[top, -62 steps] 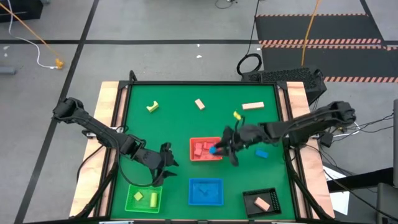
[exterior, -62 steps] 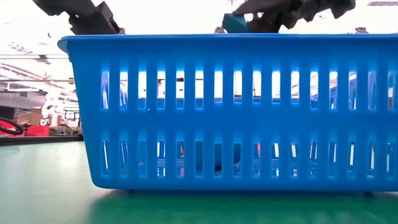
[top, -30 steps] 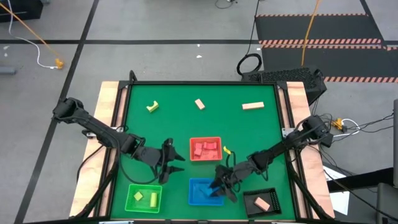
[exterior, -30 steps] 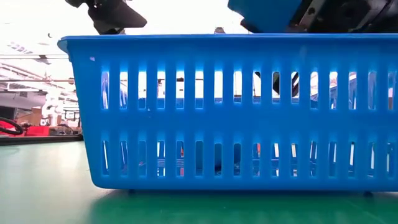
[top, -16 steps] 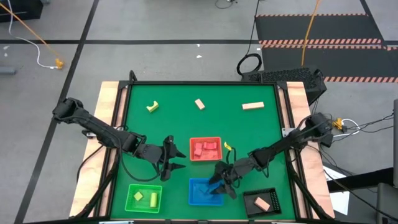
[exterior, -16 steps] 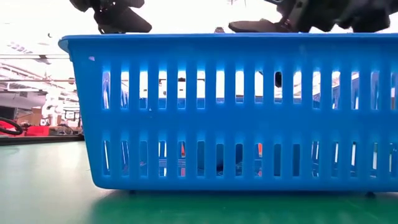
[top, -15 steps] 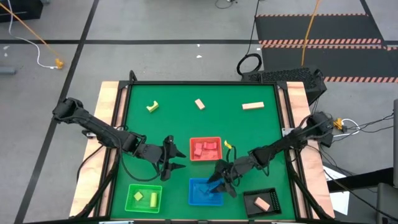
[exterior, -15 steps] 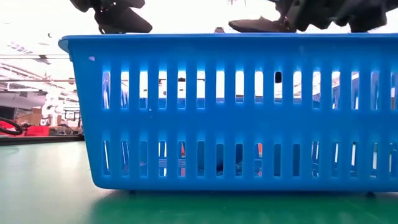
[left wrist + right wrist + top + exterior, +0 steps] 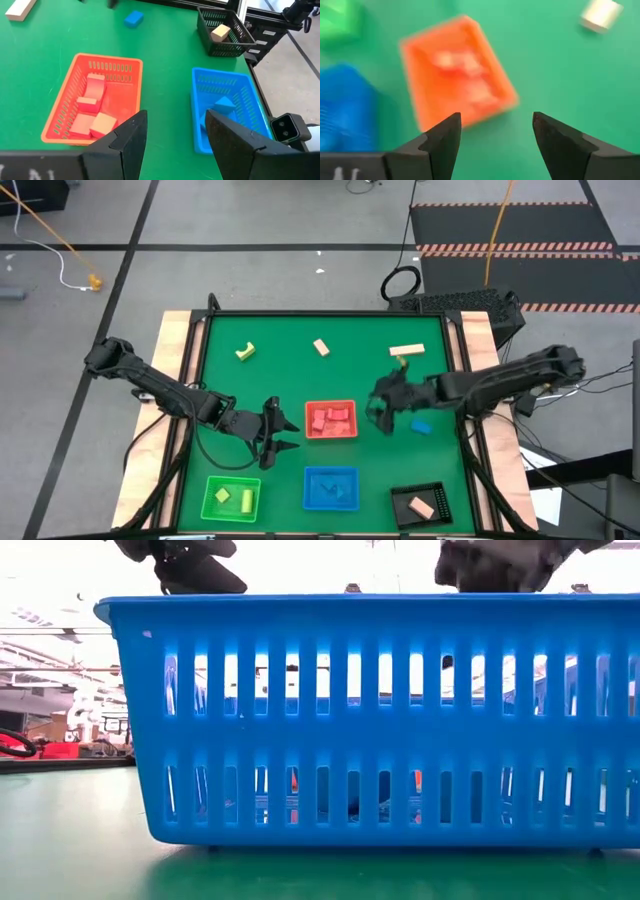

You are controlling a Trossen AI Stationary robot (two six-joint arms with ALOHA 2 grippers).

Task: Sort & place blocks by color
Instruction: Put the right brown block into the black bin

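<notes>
- The red tray (image 9: 330, 420) sits near the middle of the green table (image 9: 280, 370), a central drop point both arms can reach; it holds 4 or so red and pink blocks (image 9: 90, 107).
- Nearer the camera than the red tray, the blue tray (image 9: 331, 488) carries blue blocks (image 9: 223, 106), the green tray (image 9: 231, 497) to its left has 2 yellow pieces (image 9: 235, 498), and the black tray (image 9: 420, 504) to its right has 1 tan block (image 9: 422, 507).
- The right gripper (image 9: 381, 410) moves just right of the red tray, fingers (image 9: 440, 145) parted and empty, with the loose blue block (image 9: 421, 425) lying farther right.
- The left gripper (image 9: 272, 428) waits just left of the red tray, fingers (image 9: 125, 145) apart with nothing between them.
- Beyond the red tray, a yellow arch (image 9: 244, 351), a tan cube (image 9: 321, 347) and a tan bar (image 9: 406, 351) lie unsorted.
</notes>
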